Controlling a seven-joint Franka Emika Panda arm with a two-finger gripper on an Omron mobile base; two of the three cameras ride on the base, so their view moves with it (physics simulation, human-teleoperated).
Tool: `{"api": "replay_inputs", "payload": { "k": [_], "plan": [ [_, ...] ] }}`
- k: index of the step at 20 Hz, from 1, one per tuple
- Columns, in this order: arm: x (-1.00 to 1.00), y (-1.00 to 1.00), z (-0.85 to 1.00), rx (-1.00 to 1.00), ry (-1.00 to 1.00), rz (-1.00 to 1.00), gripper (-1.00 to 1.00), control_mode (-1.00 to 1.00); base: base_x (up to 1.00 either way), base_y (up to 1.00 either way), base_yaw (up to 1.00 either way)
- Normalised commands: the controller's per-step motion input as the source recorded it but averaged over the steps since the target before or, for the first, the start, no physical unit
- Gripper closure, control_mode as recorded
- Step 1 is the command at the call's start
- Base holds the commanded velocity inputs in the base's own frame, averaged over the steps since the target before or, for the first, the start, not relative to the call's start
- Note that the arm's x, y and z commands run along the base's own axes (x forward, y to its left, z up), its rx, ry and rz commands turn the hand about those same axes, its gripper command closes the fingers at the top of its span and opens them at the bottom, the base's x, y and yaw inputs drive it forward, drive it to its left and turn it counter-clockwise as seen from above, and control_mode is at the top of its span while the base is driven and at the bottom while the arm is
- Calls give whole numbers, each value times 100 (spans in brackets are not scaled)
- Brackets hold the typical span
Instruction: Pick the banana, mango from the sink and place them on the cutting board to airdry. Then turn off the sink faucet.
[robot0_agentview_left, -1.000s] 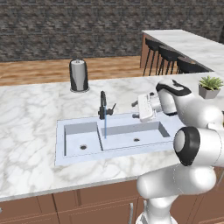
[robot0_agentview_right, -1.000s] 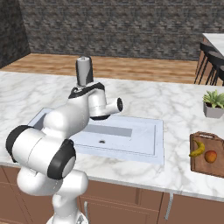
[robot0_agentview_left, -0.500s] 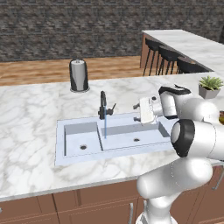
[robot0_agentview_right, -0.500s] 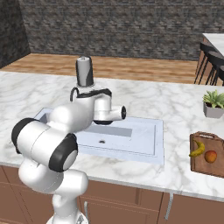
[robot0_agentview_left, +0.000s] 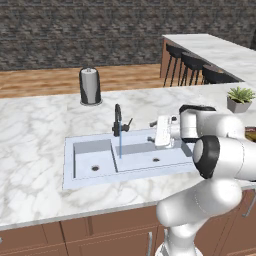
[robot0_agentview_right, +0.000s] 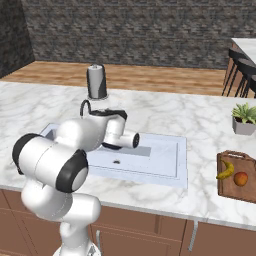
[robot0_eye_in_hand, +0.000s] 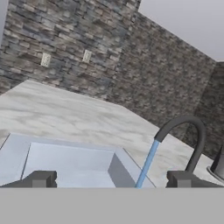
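The banana (robot0_agentview_right: 226, 170) and the round orange-red mango (robot0_agentview_right: 241, 178) lie side by side on the dark brown cutting board (robot0_agentview_right: 235, 187) at the counter's right. The pale blue sink (robot0_agentview_left: 85, 150) holds no fruit that I can see. The dark sink faucet (robot0_agentview_left: 118, 120) stands at its back edge, with a thin blue water stream (robot0_agentview_left: 120, 145) running into the basin. My gripper (robot0_agentview_left: 151, 131) hovers over the sink's right part and points left at the faucet, open with nothing between its fingers. In the hand view the gripper (robot0_eye_in_hand: 111, 179) faces the curved faucet (robot0_eye_in_hand: 192, 131) and the stream (robot0_eye_in_hand: 146, 164).
A dark paper-towel holder (robot0_agentview_left: 90, 86) stands behind the sink. A grey potted plant (robot0_agentview_right: 244, 117) sits on the counter behind the board. Bar stools (robot0_agentview_left: 190, 60) line the far counter. White marble counter (robot0_agentview_left: 35, 135) surrounds the sink (robot0_agentview_right: 160, 155).
My hand has sunk a little over the sink and the arm's elbow has shifted slightly. The gripper has stayed open. Water keeps running.
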Motion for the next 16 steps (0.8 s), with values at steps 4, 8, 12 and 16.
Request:
{"api": "replay_inputs", "payload": {
  "k": [4, 8, 12, 16],
  "plan": [
    [33, -6, 33, 1, 3, 1, -100, -100, 0, 0, 0],
    [35, -18, 22, 0, 9, 3, -100, -100, 0, 0, 0],
    [32, -23, 4, 2, 10, 7, -100, -100, 0, 0, 0],
    [22, -7, -14, 0, 7, 13, -100, -100, 0, 0, 0]
  ]
}}
